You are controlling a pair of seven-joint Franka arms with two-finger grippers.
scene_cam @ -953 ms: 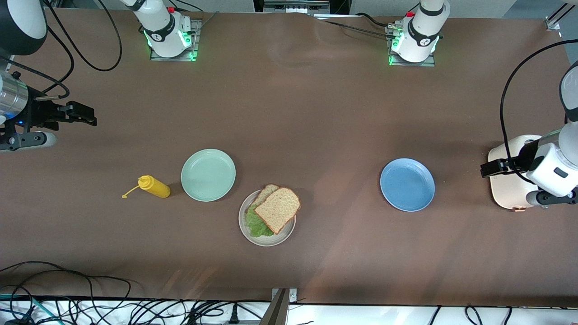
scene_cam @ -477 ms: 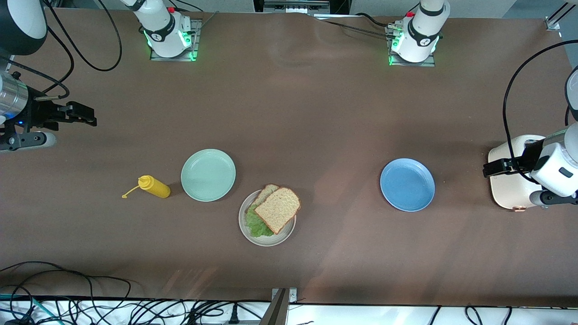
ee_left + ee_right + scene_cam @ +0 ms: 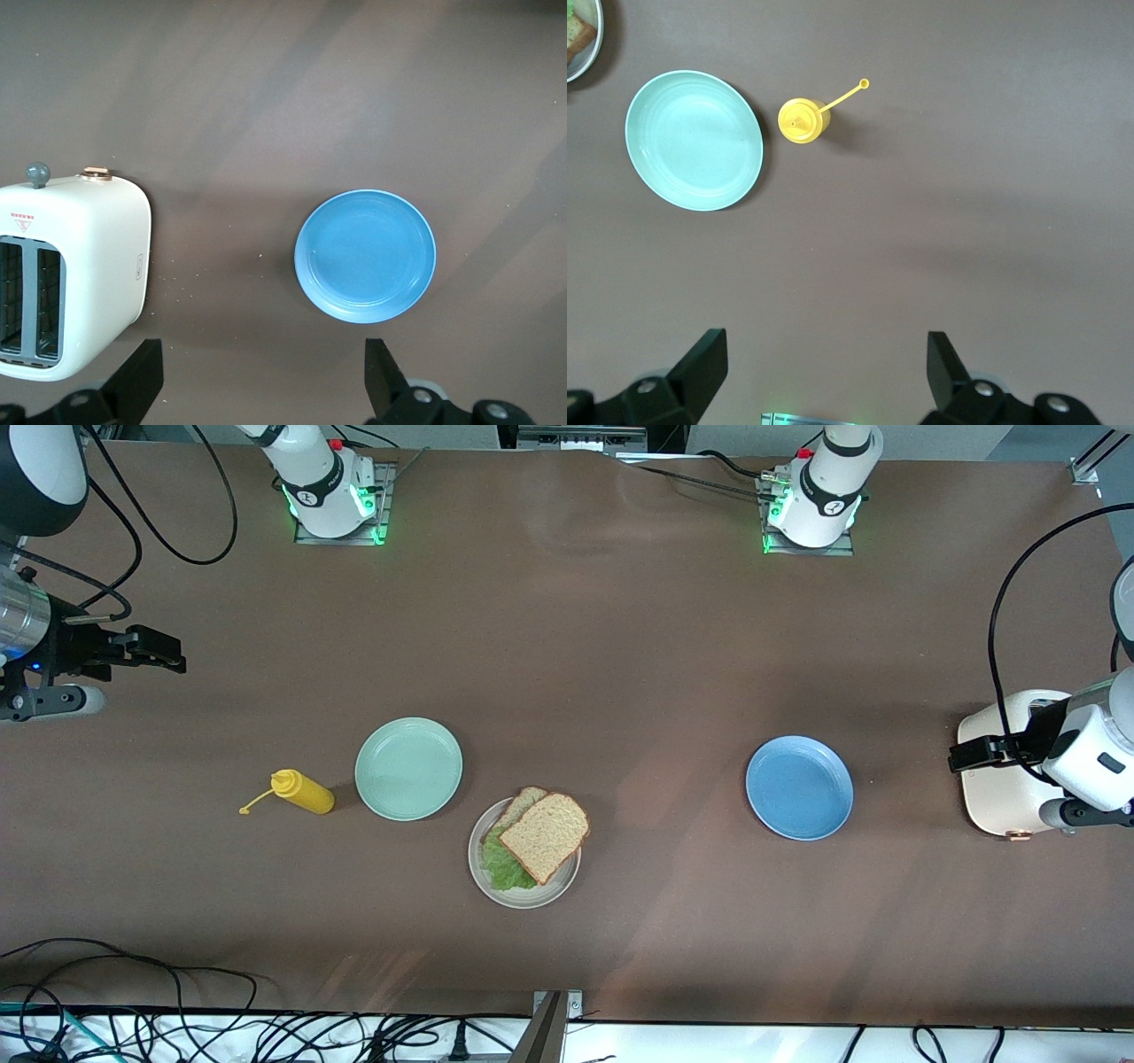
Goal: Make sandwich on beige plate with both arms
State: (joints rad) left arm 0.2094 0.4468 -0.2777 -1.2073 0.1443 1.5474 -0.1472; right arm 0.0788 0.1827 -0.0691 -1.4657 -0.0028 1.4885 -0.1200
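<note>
Front view: the right gripper (image 3: 164,657) hangs over the desk (image 3: 620,655) near the edge at the right arm's end, fingers spread wide, holding and touching nothing. The left gripper (image 3: 966,756) hangs over the toaster (image 3: 997,797) at the edge at the left arm's end, also spread and empty. The sandwich (image 3: 536,835) lies on the beige plate (image 3: 523,895), toward the desk's edge nearest the camera, about midway along it; lettuce (image 3: 503,865) sticks out from under the top slice. The green plate (image 3: 408,768) sits just beside it toward the right arm's end, with the mustard bottle (image 3: 303,792) next to that. The blue plate (image 3: 799,786) stands well apart toward the left arm's end. Since a second ago the left gripper has shifted slightly over the toaster and the right gripper has edged a little toward its desk edge; plates, bottle and sandwich have not moved.

Left wrist view: spread fingers (image 3: 137,376) frame bare desk, with the toaster and blue plate in sight.

Right wrist view: spread fingers (image 3: 700,359) over bare desk; green plate, bottle and a sliver of the beige plate show.
</note>
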